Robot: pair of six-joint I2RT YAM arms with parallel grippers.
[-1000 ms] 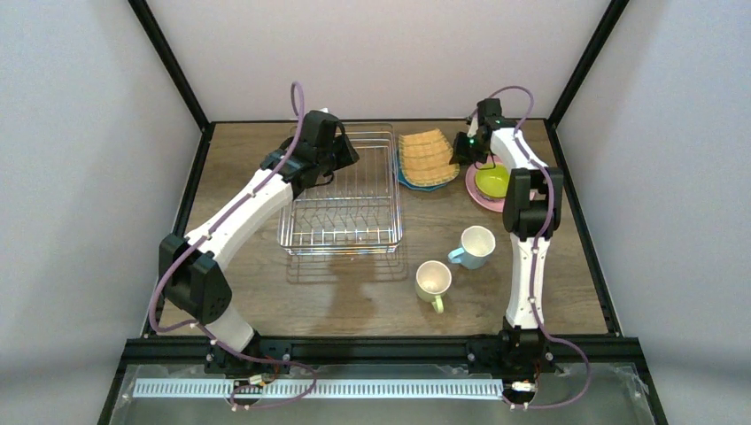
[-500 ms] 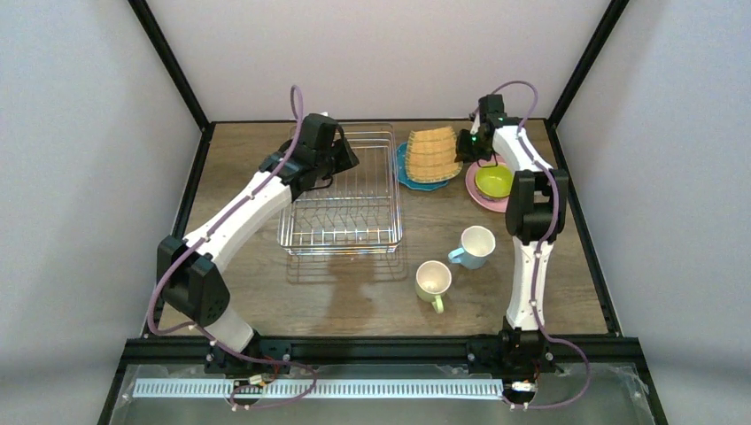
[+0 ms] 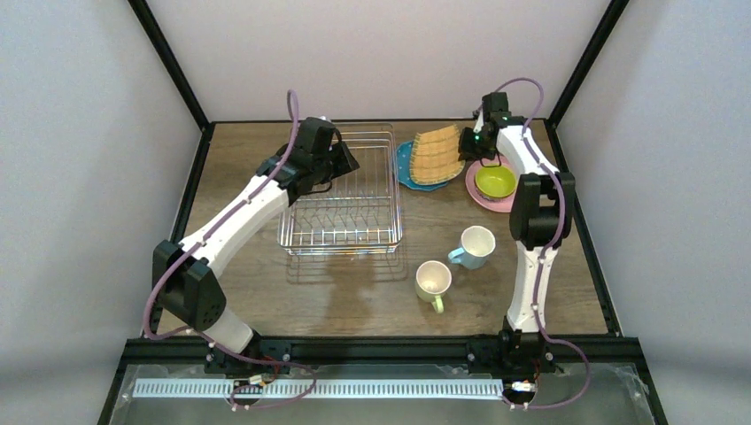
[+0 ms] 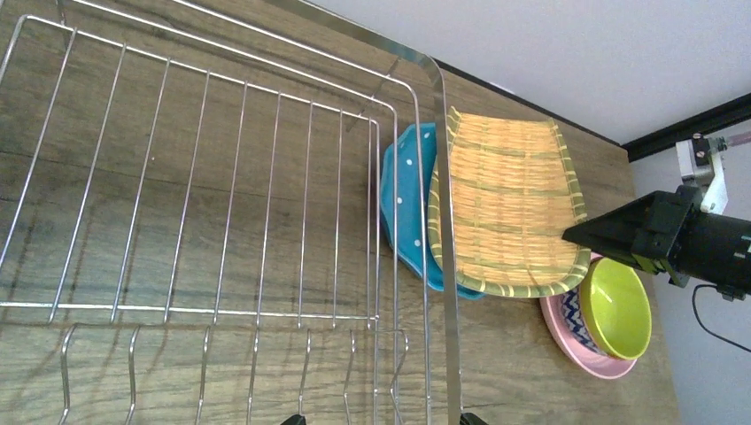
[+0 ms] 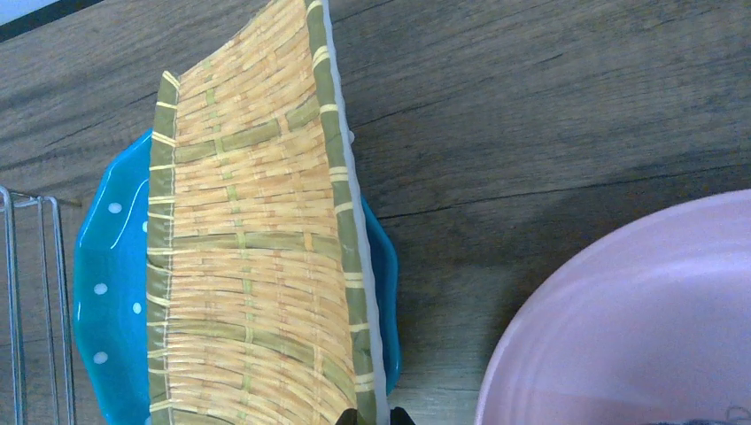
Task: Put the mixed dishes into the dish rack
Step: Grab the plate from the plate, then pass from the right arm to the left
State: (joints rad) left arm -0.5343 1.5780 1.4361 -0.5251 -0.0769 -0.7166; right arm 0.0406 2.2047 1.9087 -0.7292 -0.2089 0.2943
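Dish rack (image 3: 341, 241) sits toward the far-left part of the table (image 3: 354, 301), and I see nothing loaded in it yet. My right gripper (image 3: 465, 146) is pinched on the right rim of the woven plate (image 3: 437, 155), fingers nearly together with the thin edge between them. That plate is tipped up on its left edge, which rests on the teal plate (image 3: 406, 168) just beside the rack's right wall. I judge the tilt is there for the grip: a flat plate gives the fingers nothing to bite, a raised rim does. It also frees the plate from the teal one under it.

My left gripper (image 3: 341, 159) hangs over the far half of the rack, jaws as wide as they go, holding nothing. Probably parked there to take or steady the plate, but that is a guess.

Two stacked bowls sit on the pink plate (image 3: 478, 197) near the far-right corner, so the bowls likely have to go first. The blue mug (image 3: 476, 246) and yellow-green mug (image 3: 433, 280) stand upright mid-table, near each other.

Count: three plates, two bowls, two mugs, one rack.
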